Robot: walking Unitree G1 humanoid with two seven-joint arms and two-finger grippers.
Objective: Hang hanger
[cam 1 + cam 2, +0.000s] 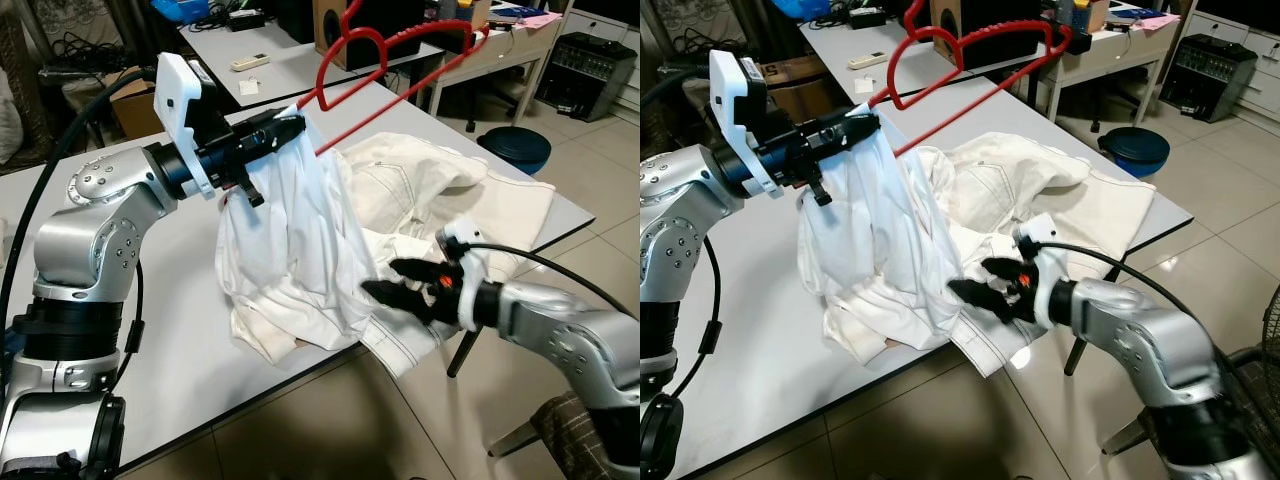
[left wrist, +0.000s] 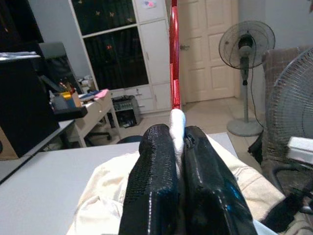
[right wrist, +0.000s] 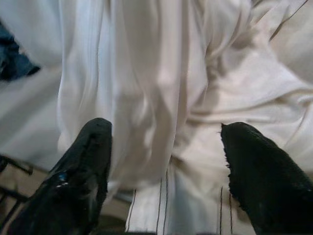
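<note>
Overhead, left gripper [image 1: 290, 130] fingers tight on creased white cloth [image 1: 290, 250] draping glossy red hanger [image 1: 400, 60]; right gripper [image 1: 385, 285] fingers wide.

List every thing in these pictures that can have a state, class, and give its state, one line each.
Left gripper: jaws shut on the white garment, raised above the table.
Right gripper: jaws open, low at the garment's hanging hem.
White garment: lifted at one end, the rest crumpled on the table.
Red hanger: tilted, one end in the garment, not hung.
Standing fan: upright; running or not, cannot tell.
</note>
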